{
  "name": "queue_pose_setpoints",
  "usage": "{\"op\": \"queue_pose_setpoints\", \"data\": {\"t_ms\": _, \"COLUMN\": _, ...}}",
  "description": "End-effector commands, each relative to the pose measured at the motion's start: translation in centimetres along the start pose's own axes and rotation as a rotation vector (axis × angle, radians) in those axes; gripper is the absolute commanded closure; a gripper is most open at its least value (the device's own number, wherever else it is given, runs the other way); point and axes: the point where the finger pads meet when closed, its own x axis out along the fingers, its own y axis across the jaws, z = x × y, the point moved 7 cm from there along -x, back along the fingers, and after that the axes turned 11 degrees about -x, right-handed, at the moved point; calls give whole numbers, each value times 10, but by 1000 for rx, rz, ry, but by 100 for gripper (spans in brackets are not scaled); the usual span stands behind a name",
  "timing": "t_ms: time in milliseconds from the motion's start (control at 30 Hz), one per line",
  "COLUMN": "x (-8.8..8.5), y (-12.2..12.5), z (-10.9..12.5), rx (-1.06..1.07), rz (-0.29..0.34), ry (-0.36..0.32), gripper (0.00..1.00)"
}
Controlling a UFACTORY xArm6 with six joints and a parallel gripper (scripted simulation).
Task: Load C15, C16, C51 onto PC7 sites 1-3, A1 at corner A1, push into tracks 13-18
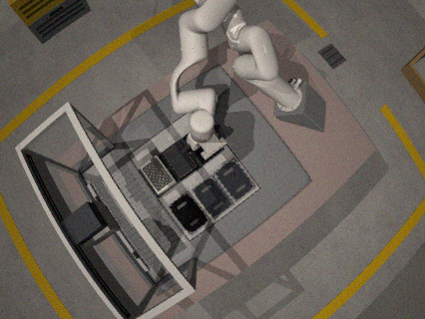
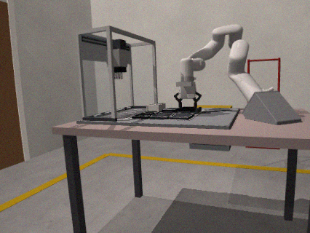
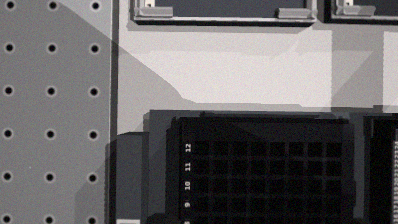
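Observation:
My gripper [image 2: 187, 105] is low over the handle end of carrier PC7 [image 1: 170, 166] on the apron. It is shut on C15, a black 96-well plate [image 3: 265, 170] with column numbers 9 to 12 along its edge. The plate is over the carrier's site nearest the handle [image 1: 178, 159]. I cannot tell whether it rests flat in the locators. The fingers are out of sight in the wrist view. A dark plate, C16 [image 1: 159, 174], lies on the neighbouring site. Its edge also shows in the wrist view [image 3: 392, 170].
Three nests stand in a row beside the apron. The end one [image 1: 189, 211] looks black and filled. The other two [image 1: 212, 195] [image 1: 234, 179] look grey and empty. The framed instrument [image 1: 100, 214] with its rails stands beyond the carrier. A perforated plate [image 3: 50, 110] lies beside it.

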Motion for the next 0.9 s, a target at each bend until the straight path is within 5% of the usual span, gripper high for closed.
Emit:
{"op": "queue_pose_setpoints", "data": {"t_ms": 0, "x": -1, "y": 1, "z": 0, "rx": 1, "rz": 2, "ry": 1, "gripper": 100}}
{"op": "queue_pose_setpoints", "data": {"t_ms": 100, "x": -1, "y": 1, "z": 0, "rx": 1, "rz": 2, "ry": 1, "gripper": 100}}
{"op": "queue_pose_setpoints", "data": {"t_ms": 133, "x": 0, "y": 1, "z": 0, "rx": 1, "rz": 2, "ry": 1, "gripper": 0}}
{"op": "queue_pose_setpoints", "data": {"t_ms": 867, "x": 0, "y": 1, "z": 0, "rx": 1, "rz": 2, "ry": 1, "gripper": 0}}
